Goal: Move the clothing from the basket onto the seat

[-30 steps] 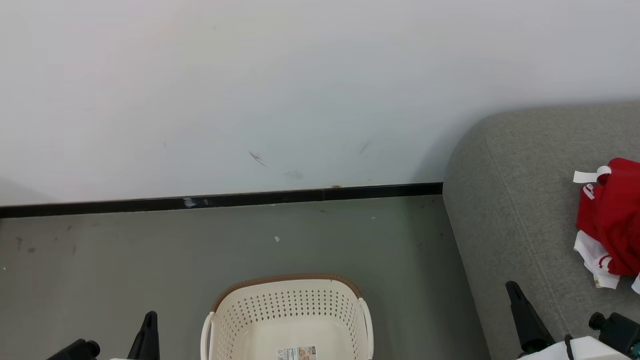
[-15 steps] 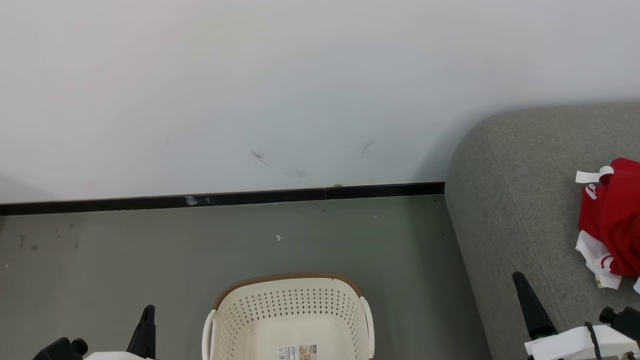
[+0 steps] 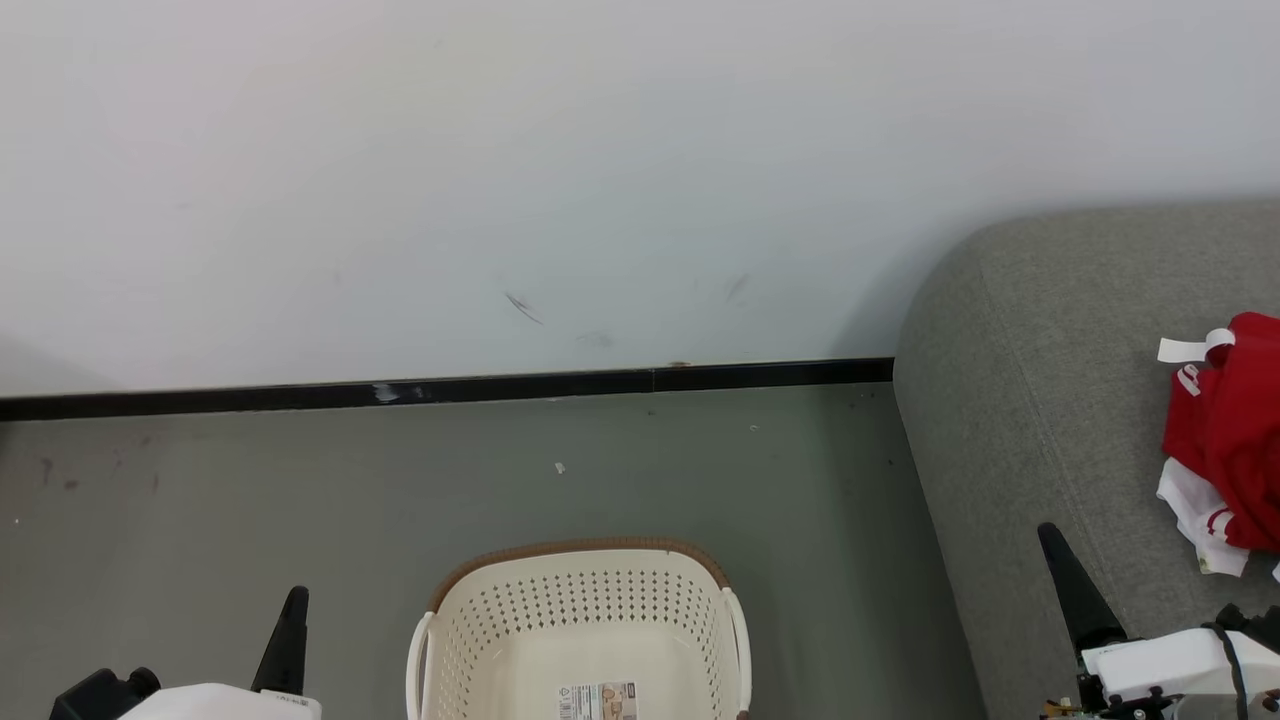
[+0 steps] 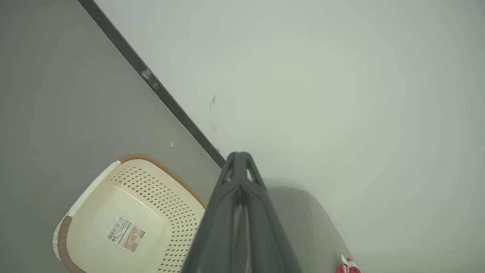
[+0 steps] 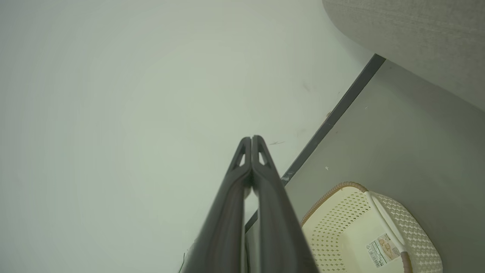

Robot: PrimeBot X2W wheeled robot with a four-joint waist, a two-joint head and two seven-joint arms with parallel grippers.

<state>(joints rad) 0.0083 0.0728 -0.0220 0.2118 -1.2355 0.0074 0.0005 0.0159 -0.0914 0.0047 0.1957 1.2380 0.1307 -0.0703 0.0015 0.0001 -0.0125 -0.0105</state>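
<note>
The clothing (image 3: pixel 1235 430), red with white trim and a white tag, lies bunched on the grey seat (image 3: pixel 1040 400) at the right edge of the head view; a corner of the clothing (image 4: pixel 348 266) also peeks into the left wrist view. The cream basket (image 3: pixel 580 610) stands on the floor at bottom centre, holding nothing but its paper label (image 3: pixel 598 700). My left gripper (image 3: pixel 293 605) is shut and empty, left of the basket. My right gripper (image 3: pixel 1055 545) is shut and empty, over the seat's front part, left of the clothing. Each wrist view shows its fingers pressed together, left gripper (image 4: pixel 238 157), right gripper (image 5: pixel 251 139).
A white wall with a black skirting strip (image 3: pixel 450 390) runs behind the basket. Grey floor (image 3: pixel 200 520) lies on both sides of the basket, between it and the seat's rounded end.
Both grippers have drifted outward and a little up in the head view, staying shut. The camera has tilted slightly. The clothing and basket lie as before.
</note>
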